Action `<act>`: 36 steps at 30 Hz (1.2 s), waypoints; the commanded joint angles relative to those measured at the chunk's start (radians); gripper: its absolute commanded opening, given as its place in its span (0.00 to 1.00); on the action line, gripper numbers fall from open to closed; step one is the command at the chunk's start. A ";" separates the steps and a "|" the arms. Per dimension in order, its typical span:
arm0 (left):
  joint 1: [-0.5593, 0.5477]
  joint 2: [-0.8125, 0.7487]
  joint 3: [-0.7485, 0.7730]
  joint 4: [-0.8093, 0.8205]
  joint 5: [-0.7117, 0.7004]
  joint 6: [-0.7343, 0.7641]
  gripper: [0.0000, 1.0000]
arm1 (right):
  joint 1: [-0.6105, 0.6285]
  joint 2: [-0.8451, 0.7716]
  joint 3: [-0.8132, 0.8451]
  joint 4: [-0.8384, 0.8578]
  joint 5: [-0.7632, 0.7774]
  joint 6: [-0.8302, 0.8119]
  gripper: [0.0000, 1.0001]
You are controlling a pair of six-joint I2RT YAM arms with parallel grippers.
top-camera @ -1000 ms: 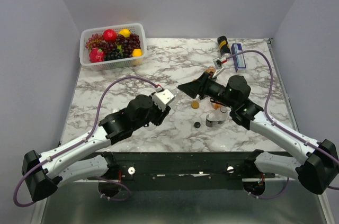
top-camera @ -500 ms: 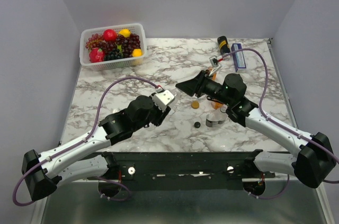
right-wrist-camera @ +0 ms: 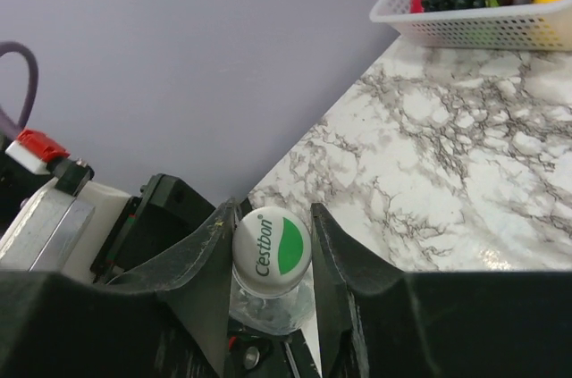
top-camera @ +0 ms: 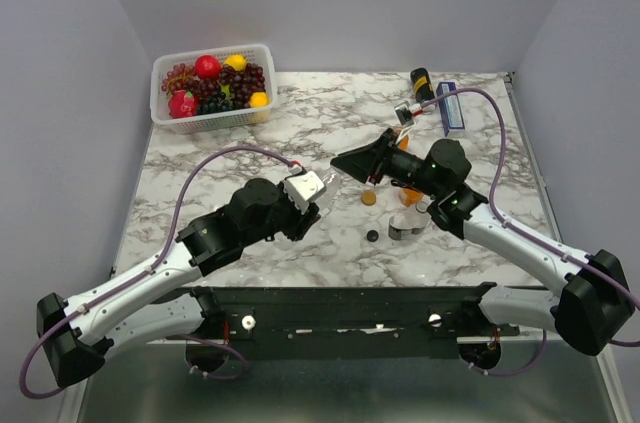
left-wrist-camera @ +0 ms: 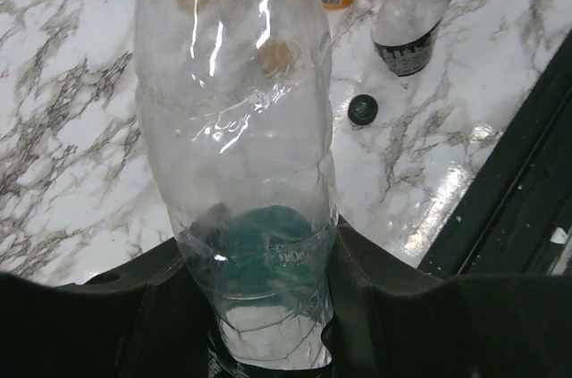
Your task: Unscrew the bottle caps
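Observation:
My left gripper is shut on the base of a clear bottle and holds it tilted above the table. My right gripper meets it from the right. In the right wrist view its jaws are closed round that bottle's white and green cap. An orange juice bottle stands under the right arm, with a clear bottle standing beside it. A loose orange cap and a loose black cap lie on the marble; the black cap also shows in the left wrist view.
A white basket of fruit stands at the back left. A black drink can and a blue box lie at the back right. The black frame runs along the table's near edge.
The right wrist has turned and its gripper has shifted slightly left and up on the cap. The left arm has moved a little, still holding the bottle.

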 commanded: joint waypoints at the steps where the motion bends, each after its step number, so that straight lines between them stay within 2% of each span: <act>1: 0.033 -0.016 0.005 0.066 0.371 0.037 0.36 | 0.013 -0.041 -0.034 0.066 -0.169 -0.075 0.24; 3: 0.078 -0.016 0.008 0.081 0.506 0.023 0.36 | 0.003 -0.056 -0.043 0.066 -0.200 -0.101 0.24; 6: 0.125 0.000 0.009 0.105 0.617 0.004 0.36 | -0.021 -0.096 -0.065 0.065 -0.225 -0.129 0.23; 10: 0.224 0.069 0.017 0.154 0.863 -0.087 0.36 | -0.038 -0.154 -0.056 0.002 -0.236 -0.234 0.23; 17: 0.261 0.126 0.005 0.243 1.051 -0.183 0.36 | -0.044 -0.238 -0.039 -0.070 -0.297 -0.386 0.22; 26: 0.267 0.166 0.003 0.267 1.133 -0.207 0.36 | -0.060 -0.404 -0.002 -0.290 -0.112 -0.535 0.22; 32: 0.268 0.178 0.012 0.225 1.099 -0.183 0.36 | -0.063 -0.417 0.029 -0.353 -0.040 -0.531 0.22; 34: 0.267 0.175 0.029 0.164 1.029 -0.140 0.36 | -0.063 -0.417 0.030 -0.362 0.005 -0.511 0.22; 35: 0.268 0.165 0.037 0.133 0.860 -0.120 0.35 | -0.063 -0.415 0.036 -0.377 0.080 -0.509 0.22; 36: 0.271 0.154 0.044 0.095 0.761 -0.112 0.35 | -0.063 -0.404 0.056 -0.400 0.127 -0.509 0.22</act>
